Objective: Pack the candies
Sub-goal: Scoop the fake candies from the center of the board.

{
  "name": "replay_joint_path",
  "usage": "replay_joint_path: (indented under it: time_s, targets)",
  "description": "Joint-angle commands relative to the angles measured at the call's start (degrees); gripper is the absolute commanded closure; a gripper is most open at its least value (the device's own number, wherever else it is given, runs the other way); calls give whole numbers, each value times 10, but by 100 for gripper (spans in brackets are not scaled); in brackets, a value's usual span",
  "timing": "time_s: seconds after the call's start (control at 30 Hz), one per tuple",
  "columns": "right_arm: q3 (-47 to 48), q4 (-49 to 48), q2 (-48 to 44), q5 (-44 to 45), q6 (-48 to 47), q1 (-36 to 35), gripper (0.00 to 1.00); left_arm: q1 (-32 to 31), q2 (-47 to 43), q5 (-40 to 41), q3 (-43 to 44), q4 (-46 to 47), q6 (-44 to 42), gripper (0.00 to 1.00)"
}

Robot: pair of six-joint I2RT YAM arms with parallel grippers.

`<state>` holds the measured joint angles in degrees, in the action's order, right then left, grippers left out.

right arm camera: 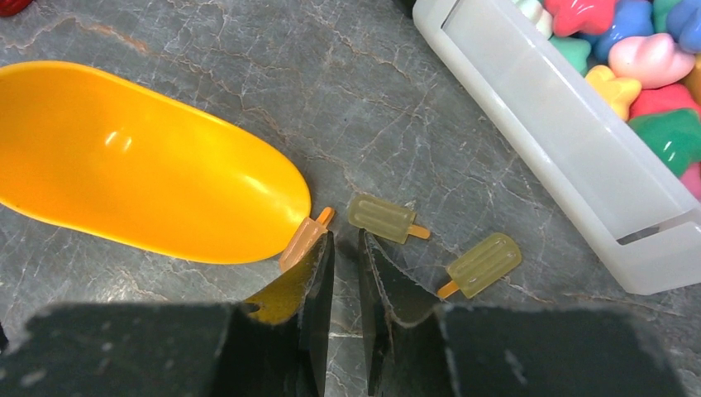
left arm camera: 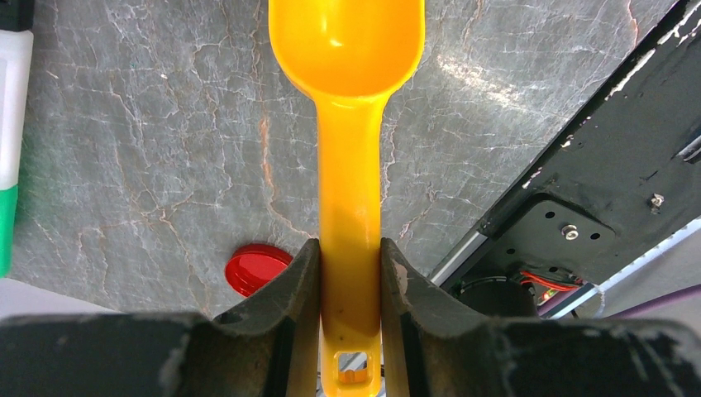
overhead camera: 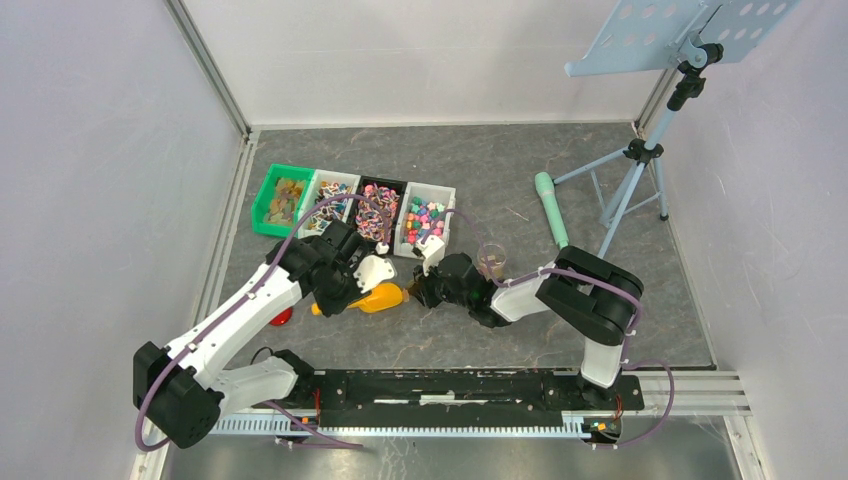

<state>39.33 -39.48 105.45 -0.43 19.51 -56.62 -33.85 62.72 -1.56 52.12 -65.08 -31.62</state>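
Grip: the left hand [left arm camera: 350, 248] pinches the scoop [left arm camera: 347, 50] by its handle, one pad on each side. The bowl points away from the wrist and looks empty. A red lid [left arm camera: 256, 269] lies on the bench [left arm camera: 149, 165] left of the handle.

The right hand [right arm camera: 345, 240] hangs low over the bench with its jaws almost together. A thin slit shows between them, with nothing in it. Around its tips lie 3 loose candies [right arm camera: 382, 217], flat lolly shapes. 1 touches the scoop's lip and the left fingertip [right arm camera: 318, 265]. 1 lies just beyond the tips, and 1 is a little further right.

Farther out, a white bin [right arm camera: 562, 165] holds more bright sweets. In the top view it is the rightmost of 4 bins in a row at the far left. A clear cup [overhead camera: 491, 260] stands just right of the right hand.

The step looks like herding the 3 strays into the scoop.

- **Lip:** it may not sit flush on the bench. A flat candy could then slip under it or ride along its edge.
- **Push angle:** a sideways push could send a candy skidding right, out of easy reach.
- **Scoop:** it is held only at the handle, so a nudge on the bowl may swing it.
- **Height:** tips held too low would scrape the bench.
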Motion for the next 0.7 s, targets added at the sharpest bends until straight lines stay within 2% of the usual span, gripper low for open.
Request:
replay_joint_path:
  time_s: [0.0,0.17,0.47,0.67]
  targets:
    - [20,-21,-8,-64,36,-15,76,-3,6,-24,12,30,31,98]
    - [30,-57,1,-84,77,-15,76,-3,-8,-49,8,31,35,98]
    - [80,-65,22,-104,113,-15,77,-4,-36,-63,-8,27,16,98]
    - [52,-19,-24,-54,88,-9,76,-3,-39,-42,-14,32,35,98]
